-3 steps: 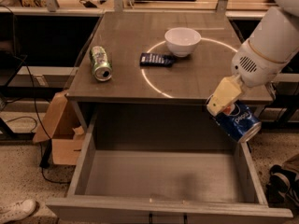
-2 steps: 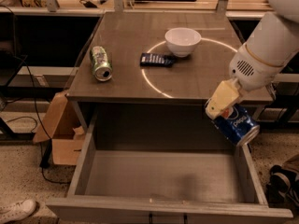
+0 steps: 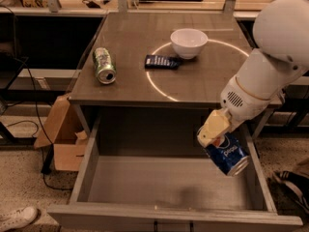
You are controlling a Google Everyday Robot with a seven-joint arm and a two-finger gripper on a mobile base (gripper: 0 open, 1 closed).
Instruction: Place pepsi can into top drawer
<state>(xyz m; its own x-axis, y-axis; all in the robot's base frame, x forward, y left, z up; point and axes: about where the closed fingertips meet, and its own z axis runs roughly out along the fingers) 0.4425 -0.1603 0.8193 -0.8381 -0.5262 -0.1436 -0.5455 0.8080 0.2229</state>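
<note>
Over the right-hand part of the open top drawer (image 3: 88,164), at about four o'clock from the picture's middle, hangs the gripper (image 3: 213,134). Its pale fingers are closed on the upper end of the pepsi can (image 3: 227,154). The can is tilted, logo side up, its silver end pointing toward five o'clock, and it seems clear of the drawer floor, close to the right wall.

As to progress: the drawer stands pulled out, the can is picked up and has been brought off the table (image 3: 207,83) to a place above the drawer. What is left, by my reading, is the last bit — lower the can to the floor, let go of it, and take the arm away. The can is not yet set down.

Against the earlier frame, the can and gripper have come down and toward seven o'clock — from beside the table's front right corner to a spot lower and further over the drawer's inside.

Nothing else has shifted: the green can (image 3: 104,65) lies at ten o'clock on the table, the white bowl (image 3: 189,42) at one o'clock, and the dark packet (image 3: 162,62) just beside the bowl, on its eight o'clock side.
</note>
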